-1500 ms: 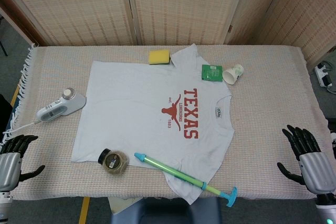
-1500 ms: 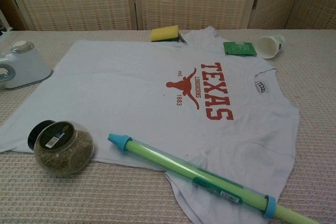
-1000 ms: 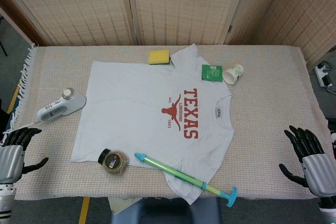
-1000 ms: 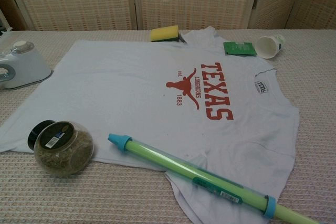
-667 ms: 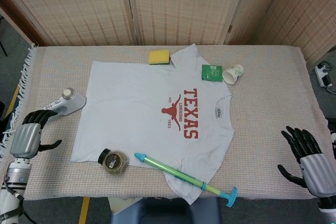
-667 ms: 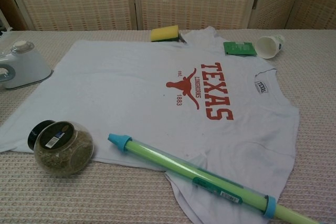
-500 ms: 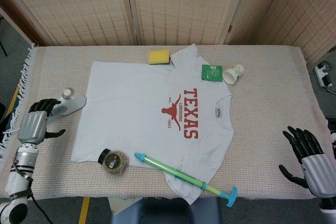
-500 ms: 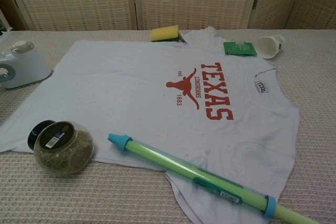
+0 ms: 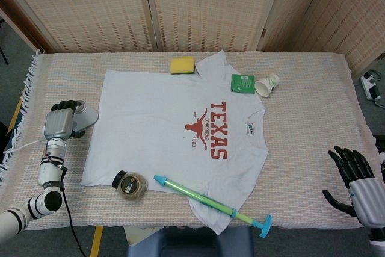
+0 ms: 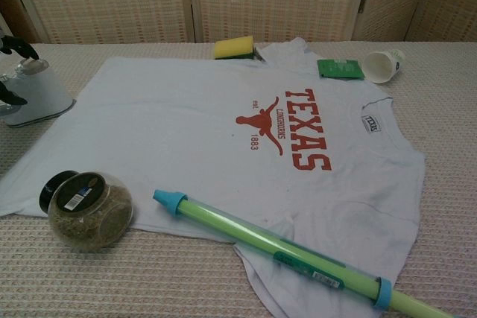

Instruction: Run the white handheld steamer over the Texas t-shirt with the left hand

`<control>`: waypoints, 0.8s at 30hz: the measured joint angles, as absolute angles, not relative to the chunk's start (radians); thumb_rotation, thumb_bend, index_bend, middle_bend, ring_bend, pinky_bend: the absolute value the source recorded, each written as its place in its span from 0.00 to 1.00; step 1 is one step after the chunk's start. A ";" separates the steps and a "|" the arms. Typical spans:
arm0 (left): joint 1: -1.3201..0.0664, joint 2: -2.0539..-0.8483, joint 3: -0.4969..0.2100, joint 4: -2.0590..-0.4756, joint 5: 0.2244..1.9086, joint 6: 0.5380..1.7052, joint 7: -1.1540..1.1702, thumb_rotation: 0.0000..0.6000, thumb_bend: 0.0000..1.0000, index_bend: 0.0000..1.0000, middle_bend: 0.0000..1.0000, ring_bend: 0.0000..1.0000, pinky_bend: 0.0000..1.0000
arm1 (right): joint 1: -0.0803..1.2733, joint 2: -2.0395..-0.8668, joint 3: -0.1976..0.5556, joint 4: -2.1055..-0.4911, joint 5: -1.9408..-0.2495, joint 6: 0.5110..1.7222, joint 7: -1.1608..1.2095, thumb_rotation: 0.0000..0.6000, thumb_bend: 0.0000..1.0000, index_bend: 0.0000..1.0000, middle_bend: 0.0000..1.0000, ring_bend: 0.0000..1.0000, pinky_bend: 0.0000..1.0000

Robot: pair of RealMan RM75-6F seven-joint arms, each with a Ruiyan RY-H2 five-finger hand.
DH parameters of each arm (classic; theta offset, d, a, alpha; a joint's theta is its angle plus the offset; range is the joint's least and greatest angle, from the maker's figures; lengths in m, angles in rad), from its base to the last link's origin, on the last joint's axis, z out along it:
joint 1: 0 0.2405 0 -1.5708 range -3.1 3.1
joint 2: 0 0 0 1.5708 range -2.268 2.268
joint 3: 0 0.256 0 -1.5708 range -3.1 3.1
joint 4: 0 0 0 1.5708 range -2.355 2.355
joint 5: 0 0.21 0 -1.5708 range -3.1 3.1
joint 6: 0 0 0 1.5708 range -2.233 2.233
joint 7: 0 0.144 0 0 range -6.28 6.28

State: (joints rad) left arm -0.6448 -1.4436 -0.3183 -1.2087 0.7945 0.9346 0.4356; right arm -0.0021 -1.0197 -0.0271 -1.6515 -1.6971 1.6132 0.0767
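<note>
The pale Texas t-shirt point(image 9: 156, 118) lies flat in the middle of the table, its red print facing up. The white handheld steamer point(image 9: 88, 116) rests on the cloth just off the shirt's left edge. My left hand point(image 9: 59, 123) lies over its handle, which is hidden beneath it. In the chest view the steamer point(image 10: 37, 94) stands at the far left, with dark fingertips point(image 10: 21, 45) apart above and beside it. The steamer still sits on the table. My right hand point(image 9: 358, 188) hovers open at the table's front right corner, holding nothing.
A jar of dried herbs point(image 9: 131, 185) and a green tube with blue ends point(image 9: 210, 201) lie on the shirt's front hem. A yellow sponge point(image 9: 182, 65), green packet point(image 9: 242, 82) and tipped paper cup point(image 9: 267, 83) sit at the back. The steamer's cord point(image 9: 21, 144) trails left.
My left hand has moved from the front left table edge forward and inward onto the steamer's handle. The steamer and the right hand have stayed put.
</note>
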 measured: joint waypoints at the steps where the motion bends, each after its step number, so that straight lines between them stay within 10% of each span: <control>1: -0.651 -1.450 -0.318 -1.196 0.780 0.930 0.445 1.00 0.23 0.25 0.22 0.15 0.18 | -0.003 -1.019 -0.027 -1.652 -1.695 1.613 0.076 1.00 0.23 0.00 0.01 0.00 0.00; 24: -0.590 -1.376 -0.304 -1.232 0.816 0.982 0.292 1.00 0.23 0.25 0.22 0.15 0.19 | -0.001 -1.004 -0.019 -1.687 -1.678 1.597 0.049 1.00 0.23 0.00 0.01 0.00 0.00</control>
State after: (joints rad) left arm -0.5897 -1.3760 -0.3043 -1.2320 0.8157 0.9820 0.2916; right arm -0.0015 -1.0036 -0.0194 -1.6865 -1.6783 1.5975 0.0486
